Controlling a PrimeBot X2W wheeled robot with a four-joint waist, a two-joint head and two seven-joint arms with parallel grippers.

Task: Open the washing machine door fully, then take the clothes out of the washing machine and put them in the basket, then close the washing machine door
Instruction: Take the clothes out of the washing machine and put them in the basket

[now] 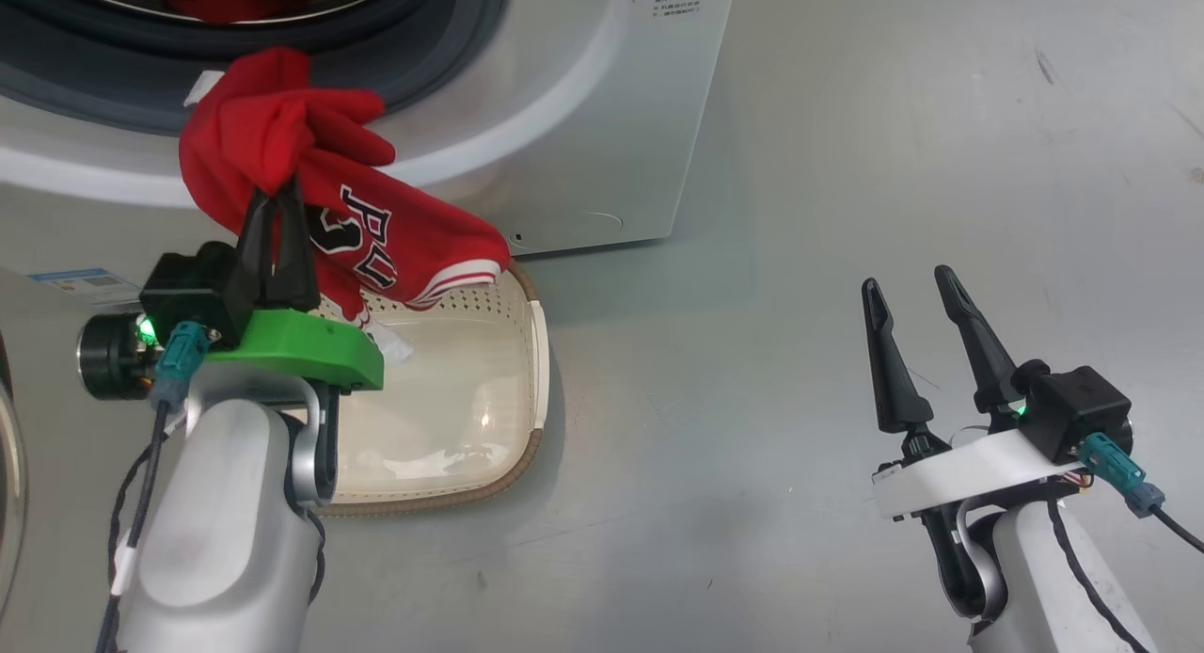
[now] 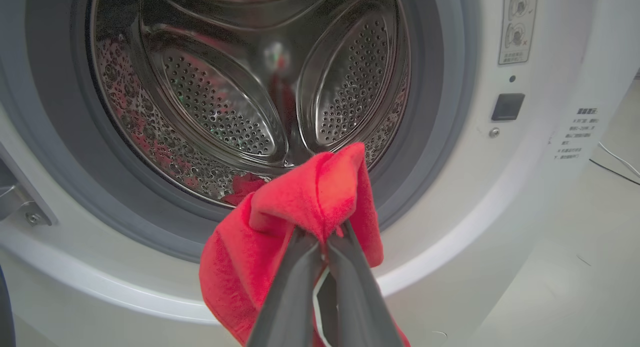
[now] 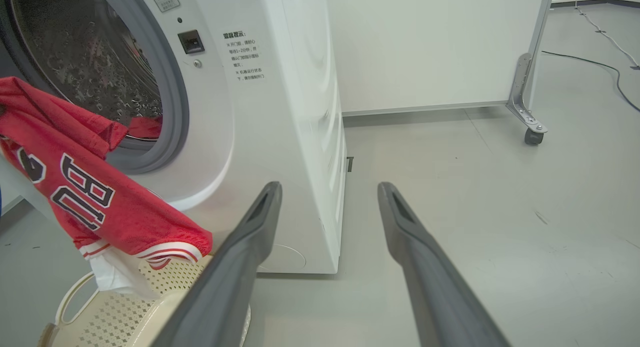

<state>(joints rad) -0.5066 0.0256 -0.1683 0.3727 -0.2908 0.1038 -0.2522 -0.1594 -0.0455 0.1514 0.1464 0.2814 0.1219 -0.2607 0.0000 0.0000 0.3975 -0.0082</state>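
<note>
Now pinching shirt tight in left gripper, dangling it over basket at its 12 o'clock rim; best easing toward 6 o'clock before letting go. Holding right gripper spread, empty, off at 3 o'clock.

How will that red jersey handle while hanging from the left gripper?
Probably floppy: the red jersey drapes in folds from the left gripper. Likely light, since a fingertip pinch on one bunch holds it. Its hem hangs over the basket, so it may catch the rim.
</note>
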